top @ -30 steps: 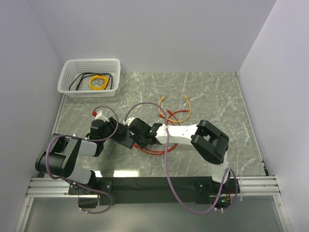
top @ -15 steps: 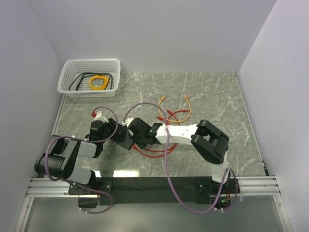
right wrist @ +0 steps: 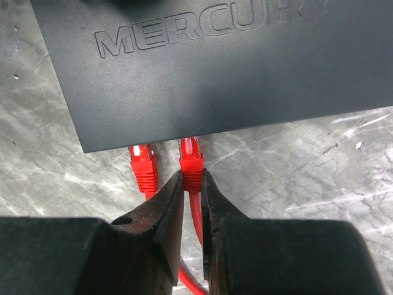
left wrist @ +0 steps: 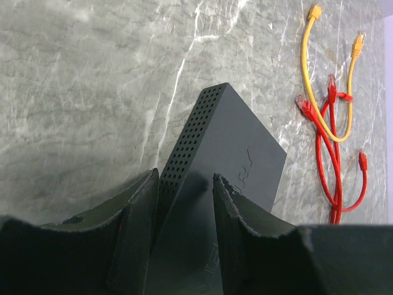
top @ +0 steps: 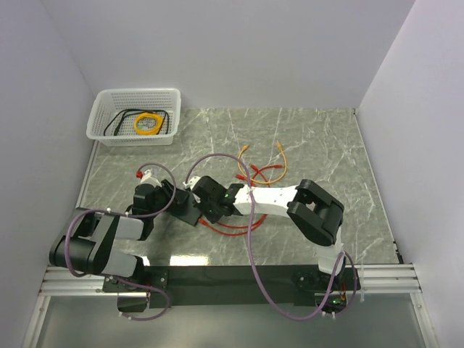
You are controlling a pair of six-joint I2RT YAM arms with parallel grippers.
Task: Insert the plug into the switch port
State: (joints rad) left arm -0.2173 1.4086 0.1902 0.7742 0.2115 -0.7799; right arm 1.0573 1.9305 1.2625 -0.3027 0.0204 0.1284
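Observation:
The switch (right wrist: 215, 74) is a flat matte-black box with raised lettering, and its near edge fills the top of the right wrist view. My right gripper (right wrist: 192, 178) is shut on the ribbed red boot of the plug (right wrist: 190, 157), whose tip sits under that edge. The port itself is hidden below the edge. A second red connector (right wrist: 142, 165) sits in the same edge just to the left. My left gripper (left wrist: 184, 190) is shut on the switch (left wrist: 239, 147) at its perforated end. From above, both grippers meet at the switch (top: 187, 210) left of centre.
Loose red cords (left wrist: 331, 153) and an orange-yellow cord (left wrist: 305, 67) lie on the marble beyond the switch. Red cord loops (top: 235, 225) trail under the right arm. A white mesh basket (top: 138, 92) with a yellow coil (top: 148, 123) stands at the back left.
Both grippers and the switch between them are in almost the same place. The red loops under the right arm have barely moved. Both grips are unchanged.

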